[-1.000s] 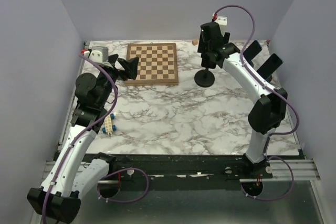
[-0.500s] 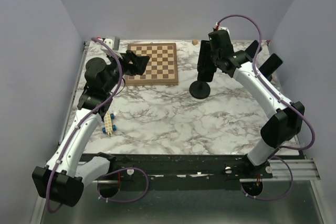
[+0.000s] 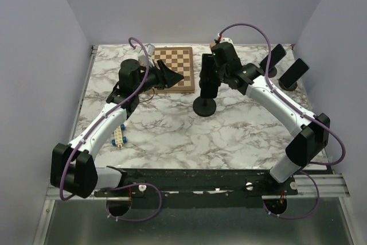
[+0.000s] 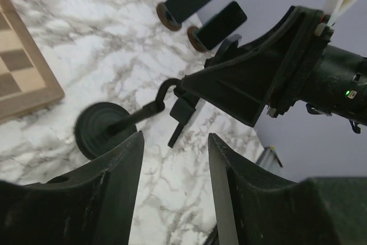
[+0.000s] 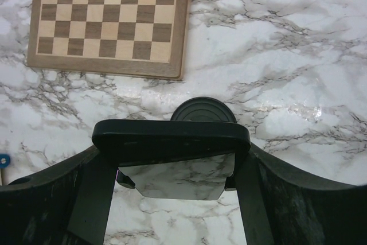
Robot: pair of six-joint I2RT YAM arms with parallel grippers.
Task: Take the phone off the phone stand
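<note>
The phone (image 3: 207, 74) stood upright on the phone stand (image 3: 205, 106), in the middle of the top view, in the air above the marble surface (image 3: 229, 136). The right claw (image 5: 175, 159) pinched it by both edges. The left claw (image 3: 174, 76) hovered spread and empty at the chessboard (image 3: 179, 60), left of the phone.

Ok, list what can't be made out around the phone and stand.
Right wrist: the phone hides its cradle; only the stand base shows.
Top: phone and right gripper merge into one dark shape; where the jaws touch is unreadable.
Top: the blue-and-cream toy is too small to identify.
</note>
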